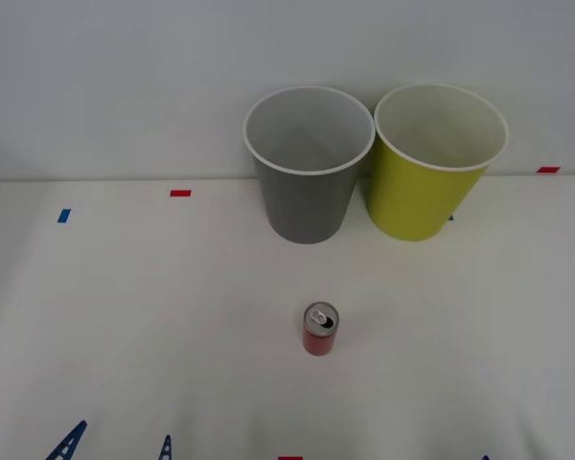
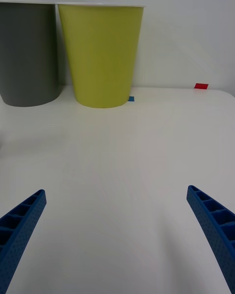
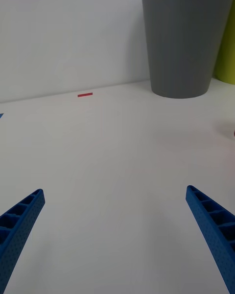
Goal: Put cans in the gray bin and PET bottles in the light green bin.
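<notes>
I am looking at the red can (image 1: 320, 329), standing upright on the worktop (image 1: 125, 316) in front of the gray bin (image 1: 309, 163), well apart from it. The light green bin (image 1: 439, 163) is sitting just beside the gray bin, to its right.

My left end effector (image 3: 115, 235) and right end effector (image 2: 116, 235) are both hovering on the near side of the can, spread wide and carrying nothing.

The can is probably light, stiff and smooth, so I am judging its round wall at mid-height the safest hold. Open worktop is lying all around the can, though the gray bin's white rim is sitting high.
</notes>
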